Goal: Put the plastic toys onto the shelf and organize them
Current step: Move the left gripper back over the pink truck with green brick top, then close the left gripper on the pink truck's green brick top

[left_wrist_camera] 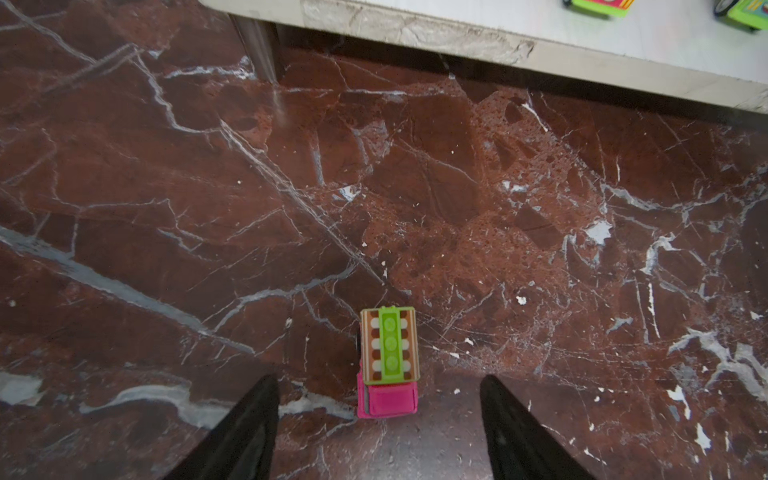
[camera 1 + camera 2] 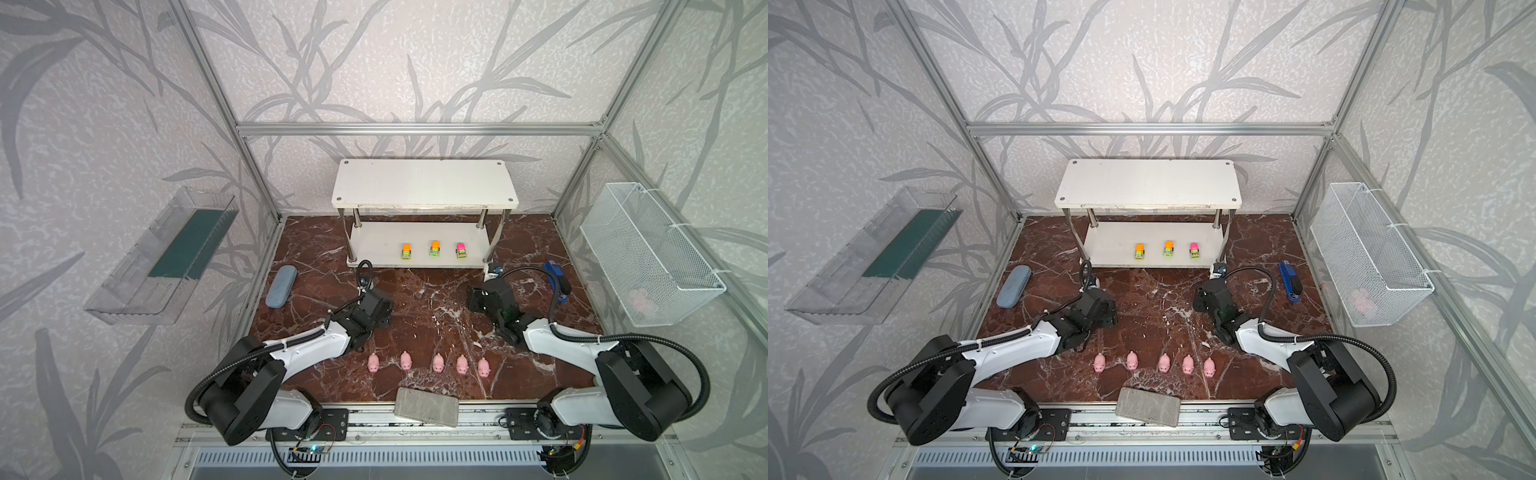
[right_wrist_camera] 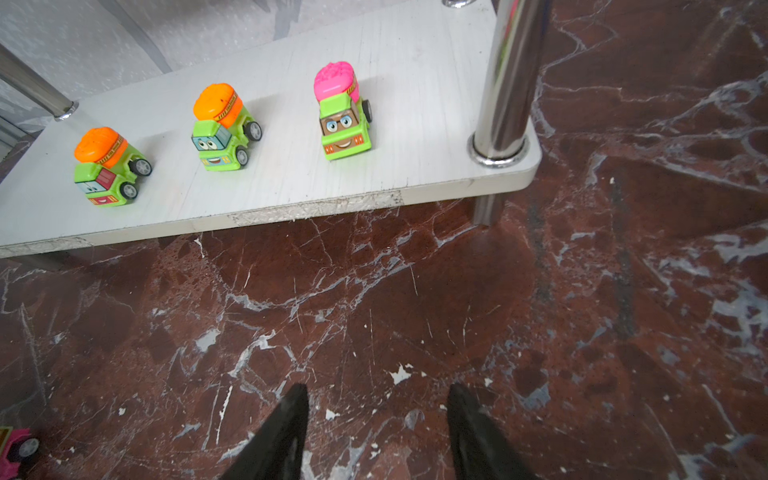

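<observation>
Left tool (image 1: 378, 380) first: its jaws stand wide apart and hold nothing. The two black fingers (image 1: 249, 419) straddle a pink-and-green truck (image 1: 388, 357) that sits on the marble desk (image 2: 432, 299), its pink end level with the fingertips and touching neither. That's the pick lining up, by my reading.

To do it well, I'd come down a touch further forward, so the pads meet the truck's long sides squarely and not only the pink end. Close gently too, because a wheeled toy will likely scoot if one finger lands first.

Right tool (image 3: 377, 388) now: partly open, empty, poised over bare marble just before the shelf (image 2: 424, 183).

Further out, three trucks (image 2: 435, 249) stand in a row on the lower board (image 2: 374, 245), which has open space to the left of them. That looks the natural slot for number four, with a low, flat entry under the top board and clear of the chrome post (image 2: 351, 241).

Nearest the arm bases, five pink pigs (image 2: 437, 363) wait in a line on the desk, none shelved yet.
</observation>
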